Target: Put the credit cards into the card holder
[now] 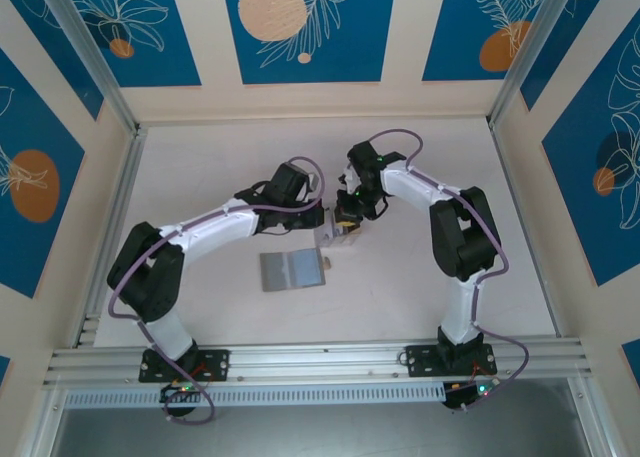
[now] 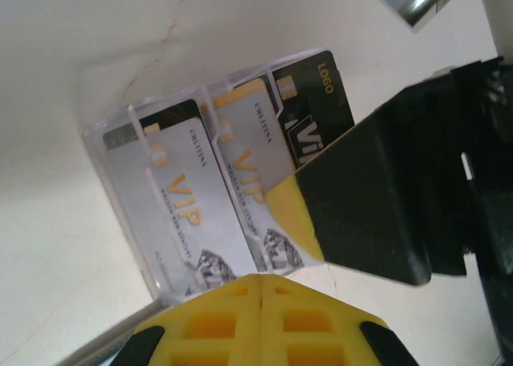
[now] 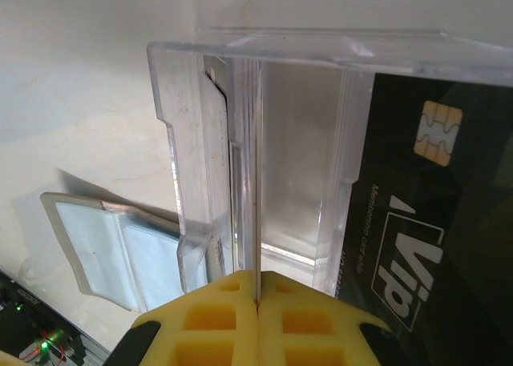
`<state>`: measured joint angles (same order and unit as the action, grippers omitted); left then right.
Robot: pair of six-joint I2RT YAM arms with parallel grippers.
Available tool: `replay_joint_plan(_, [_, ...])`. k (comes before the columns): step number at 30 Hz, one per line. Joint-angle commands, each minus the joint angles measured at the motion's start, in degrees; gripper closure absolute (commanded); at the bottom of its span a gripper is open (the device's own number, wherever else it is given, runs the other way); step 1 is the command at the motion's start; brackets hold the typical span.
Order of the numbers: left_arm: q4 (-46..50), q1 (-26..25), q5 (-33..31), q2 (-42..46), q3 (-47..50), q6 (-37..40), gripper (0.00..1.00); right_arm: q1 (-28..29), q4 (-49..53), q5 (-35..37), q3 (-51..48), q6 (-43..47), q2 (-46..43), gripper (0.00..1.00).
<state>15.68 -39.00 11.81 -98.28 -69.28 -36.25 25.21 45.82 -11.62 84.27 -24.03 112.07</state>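
The card holder (image 1: 293, 270) lies flat and grey on the table just near of both grippers; in the right wrist view the card holder (image 3: 112, 254) sits at lower left. A clear plastic case (image 2: 120, 182) stands on the table with credit cards in its slots: two silver VIP cards (image 2: 180, 214) and a black card (image 2: 317, 110). My left gripper (image 2: 262, 279) is shut on nothing. My right gripper (image 3: 257, 276) is shut on a thin silver card (image 3: 258, 182) seen edge-on, still inside the clear case (image 3: 192, 142). The black card (image 3: 425, 222) stands beside it.
The two gripper heads (image 1: 335, 225) nearly touch at mid-table. The right gripper's black body and yellow finger (image 2: 292, 214) crowd the case from the right in the left wrist view. Bare pale table (image 1: 200, 167) surrounds them, with aluminium rails (image 1: 320, 357) along the near edge.
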Motion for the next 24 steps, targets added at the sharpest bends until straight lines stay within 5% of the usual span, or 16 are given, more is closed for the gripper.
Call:
replay_joint_plan(1, [0.3,0.2,2.1,-2.9,-2.8,0.5,1.0,-0.6,1.2,-0.9,-1.0,-0.7,-0.7,0.92])
replay_joint_plan(10, [-2.7,0.1,4.9,-7.4,-4.5,-1.6,1.0,-2.9,-0.3,-6.0,-2.0,-0.8,-0.8,0.79])
replay_joint_plan(24, [-4.0,0.1,5.9,-10.5,-5.5,-2.4,1.0,-4.5,-1.4,-9.1,-2.8,-1.4,-1.0,0.89])
